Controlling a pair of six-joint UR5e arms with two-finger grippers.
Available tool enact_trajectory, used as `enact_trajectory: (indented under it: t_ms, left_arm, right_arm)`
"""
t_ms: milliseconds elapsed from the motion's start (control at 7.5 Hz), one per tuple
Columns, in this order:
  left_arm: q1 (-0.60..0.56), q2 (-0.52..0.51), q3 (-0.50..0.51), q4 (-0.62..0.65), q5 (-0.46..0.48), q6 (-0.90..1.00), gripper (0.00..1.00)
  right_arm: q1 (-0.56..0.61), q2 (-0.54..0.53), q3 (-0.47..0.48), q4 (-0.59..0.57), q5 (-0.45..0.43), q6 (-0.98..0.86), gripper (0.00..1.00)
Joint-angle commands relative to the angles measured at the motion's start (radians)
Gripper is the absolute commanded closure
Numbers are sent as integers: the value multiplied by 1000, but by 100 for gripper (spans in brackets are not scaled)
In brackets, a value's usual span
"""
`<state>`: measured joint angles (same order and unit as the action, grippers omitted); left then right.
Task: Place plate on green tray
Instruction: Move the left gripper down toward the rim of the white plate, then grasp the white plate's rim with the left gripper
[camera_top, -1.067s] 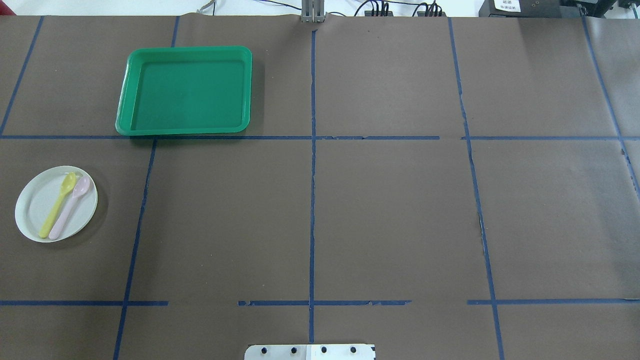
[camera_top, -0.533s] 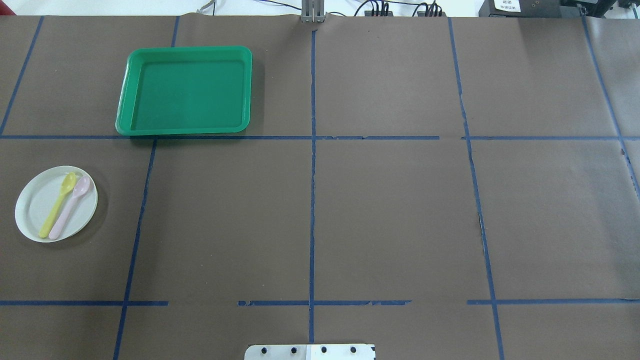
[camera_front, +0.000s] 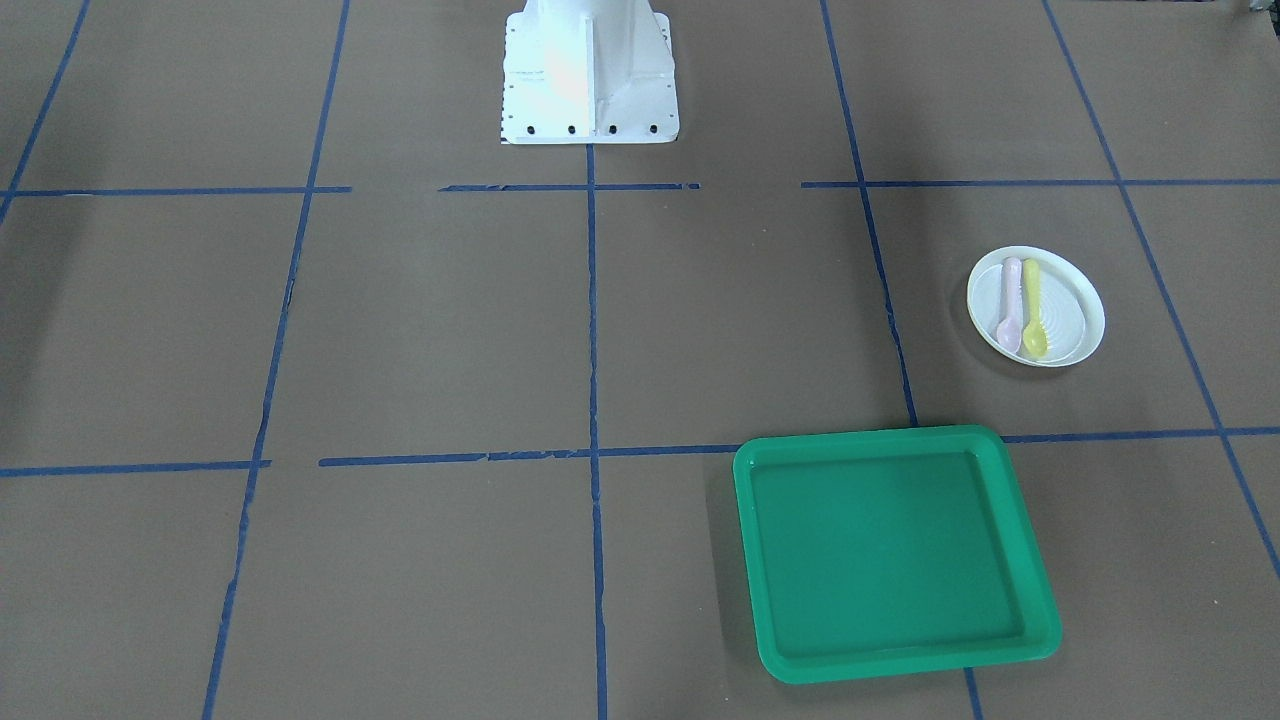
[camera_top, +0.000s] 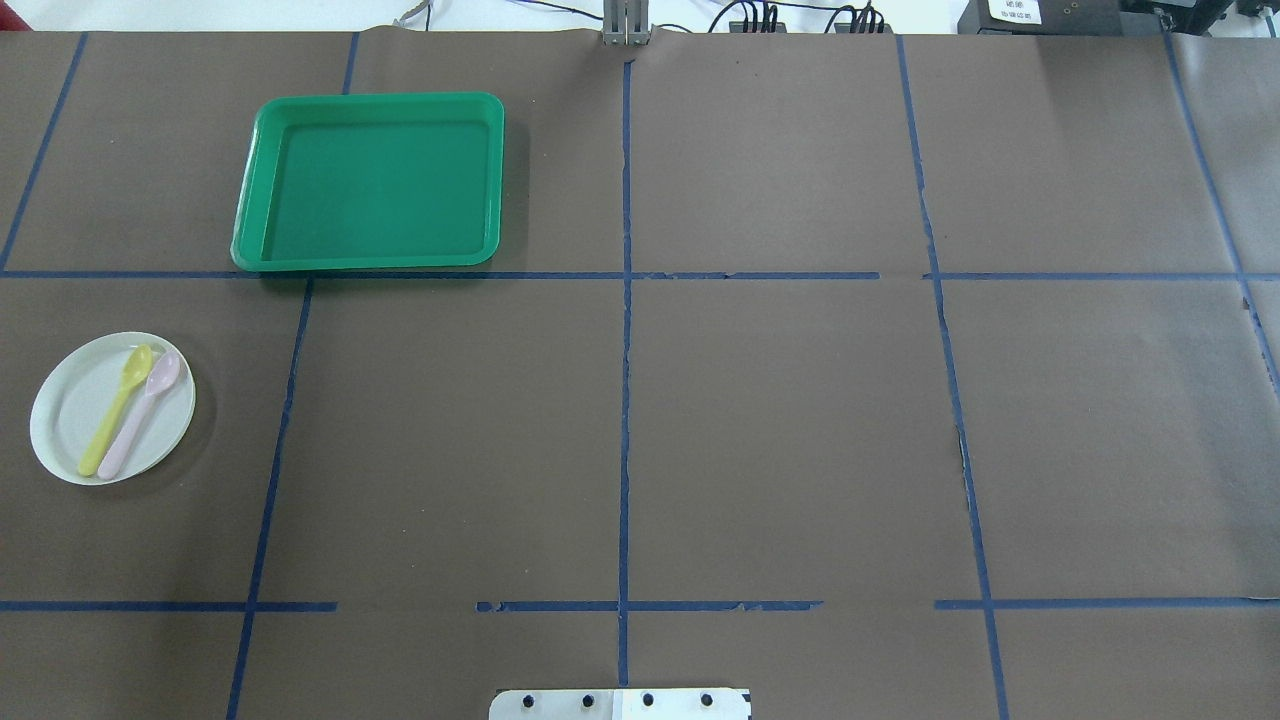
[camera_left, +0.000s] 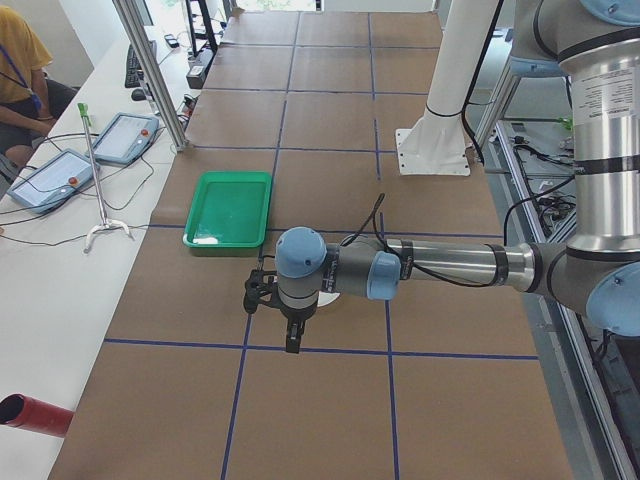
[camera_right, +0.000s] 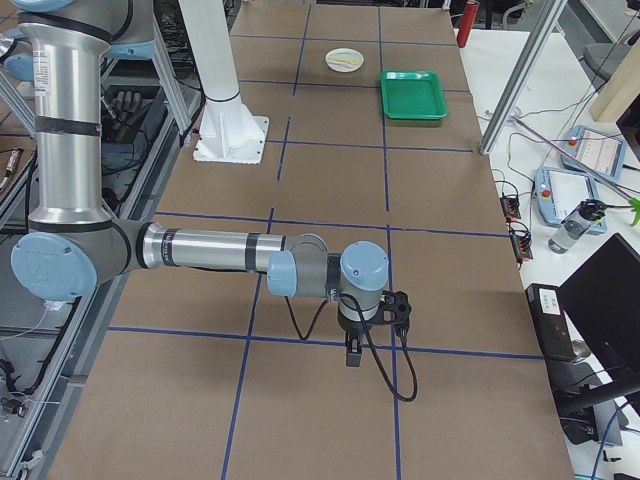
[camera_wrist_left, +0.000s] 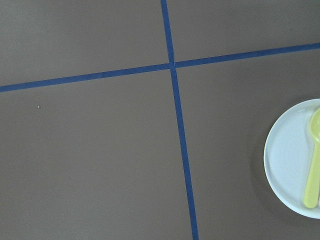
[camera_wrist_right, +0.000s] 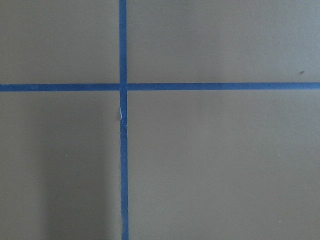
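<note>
The small white plate (camera_top: 70, 425) lies at the table's left side, with a yellow spoon (camera_top: 112, 415) and a pink spoon (camera_top: 143, 405) on it. It also shows in the front view (camera_front: 1072, 312) and at the right edge of the left wrist view (camera_wrist_left: 287, 165). The green tray (camera_top: 375, 185) sits farther back, apart from the plate, also in the front view (camera_front: 890, 550). My left gripper (camera_left: 292, 338) hangs above the table near the plate. My right gripper (camera_right: 352, 352) hangs over the far right end. I cannot tell if either is open or shut.
The table is brown paper with blue tape lines. The robot's white base (camera_front: 588, 80) stands at the near middle edge. Beside the table's far side is a bench with tablets (camera_left: 125, 135), a metal post (camera_left: 150, 70), a seated person (camera_left: 20, 70), and a red cylinder (camera_left: 30, 415).
</note>
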<state>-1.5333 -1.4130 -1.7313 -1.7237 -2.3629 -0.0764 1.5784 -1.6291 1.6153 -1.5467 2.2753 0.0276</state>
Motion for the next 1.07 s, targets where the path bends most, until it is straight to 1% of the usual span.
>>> enact_trajectory:
  t_ms: [0,133,267,400,533,667,800,933]
  left_arm:
    - [117,0,64,-123,-9,-115,0]
    - [160,0,67,-166,-7,-188,0]
    - [211,0,85,-257,-7,-279,0]
    - [278,0,137,-404,-3,-402,0]
    - [338,0,219,-595,4,-528,0]
    - [388,-3,273,-723,8,-642,0]
    - [431,-4,279,-749,14,-704,0]
    - [479,-4,279,-755,107,-729,0]
  right_arm:
    - [0,0,0,0,0,0,0]
    - [0,0,0,0,1,0,0]
    - [0,0,0,0,0,0,0]
    - [0,0,0,0,0,0,0]
    - [0,0,0,0,1,0,0]
    - [0,0,0,0,1,0,0]
    - [0,0,0,0,1,0,0]
    - [0,0,0,0,1,0,0]
